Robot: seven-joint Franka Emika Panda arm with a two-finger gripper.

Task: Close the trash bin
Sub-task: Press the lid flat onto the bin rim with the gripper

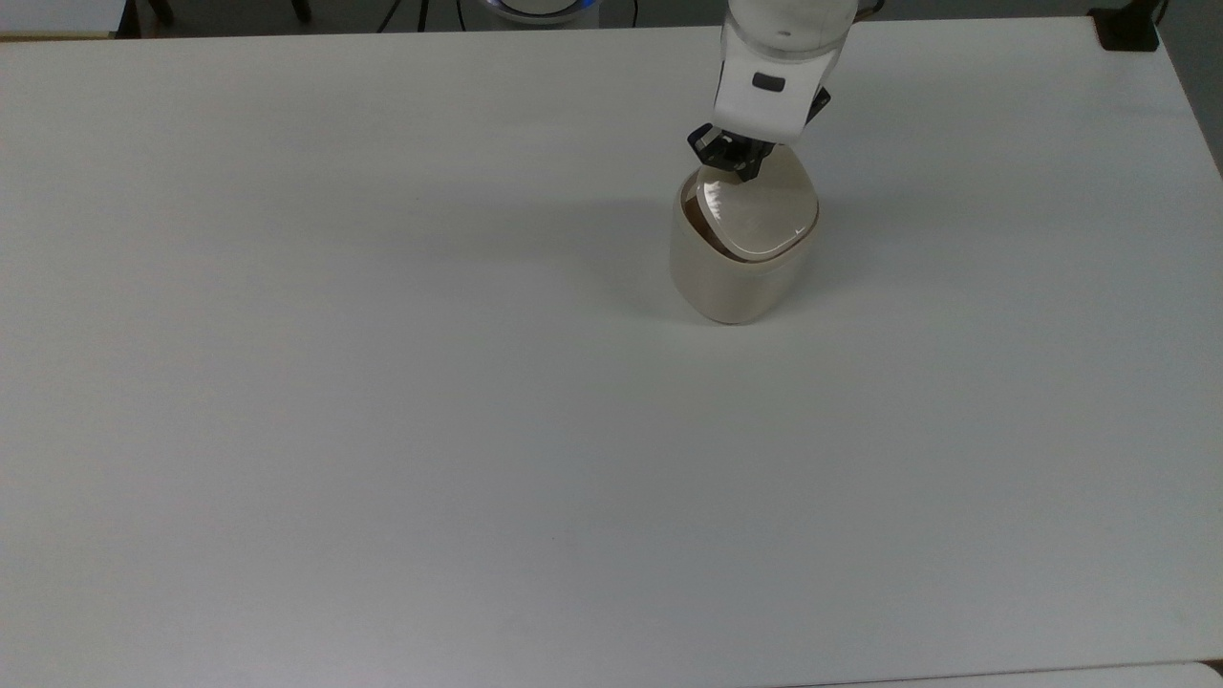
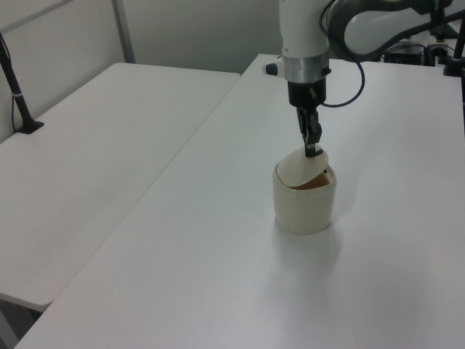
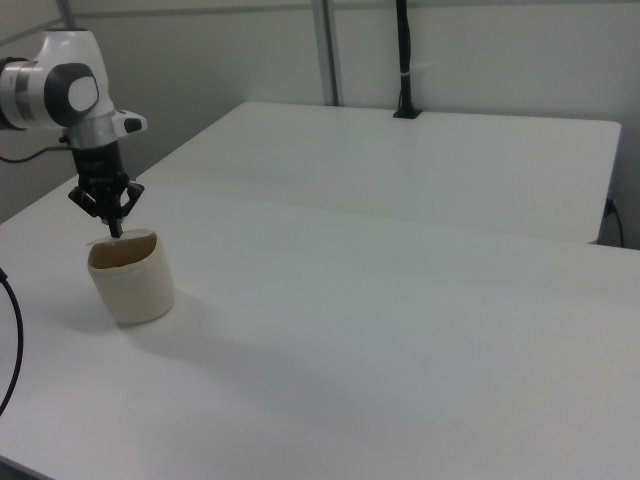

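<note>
On white table [image 1: 382, 382], top view's upper right: bin [image 1: 731, 277] upright, lid [image 1: 760, 215] tilted, partly open. Gripper [image 1: 731, 164] fingers pinched together, pressing lid's far edge.

I am seeing the trash bin [image 1: 740, 258] standing on the table [image 1: 382, 430], toward the top view's upper right. Its lid [image 1: 760, 215] is lying tilted over the opening, gapping at the top view's left. The gripper [image 1: 734, 164] is sitting directly above, touching the lid's far edge.
</note>
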